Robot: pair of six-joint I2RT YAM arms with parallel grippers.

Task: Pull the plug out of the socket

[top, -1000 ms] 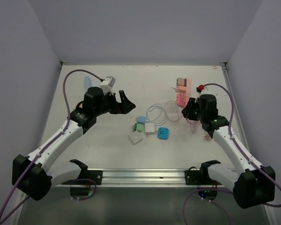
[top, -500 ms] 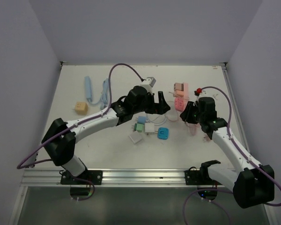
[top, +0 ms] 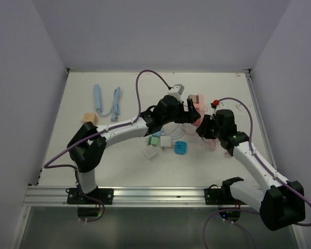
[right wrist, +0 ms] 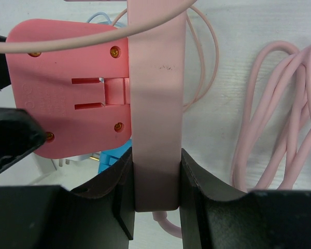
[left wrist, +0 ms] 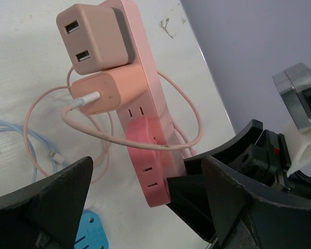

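Observation:
A pink power strip [top: 202, 98] is held up off the table at the back right. In the left wrist view the strip [left wrist: 145, 72] carries a beige USB charger [left wrist: 90, 36], a pink charger [left wrist: 111, 91] with a thin cable, and a coral plug [left wrist: 145, 150]. My right gripper [right wrist: 156, 179] is shut on the strip's near end [right wrist: 155, 104]; it shows from above too [top: 204, 127]. My left gripper [left wrist: 146, 161] is open wide, its fingers either side of the coral plug without touching it; from above it is right beside the strip [top: 189, 110].
A coil of pink cord [right wrist: 285, 114] lies right of the strip. Small adapters lie mid-table: blue [top: 181, 148], green [top: 154, 140], two white ones [top: 150, 153]. Light blue strips [top: 97, 97] and a tan cube [top: 89, 118] lie at the left. Walls close the table in.
My left arm has swung from the table's left across to the pink strip, its open gripper now at the coral plug. My right gripper has shifted slightly left with the strip.

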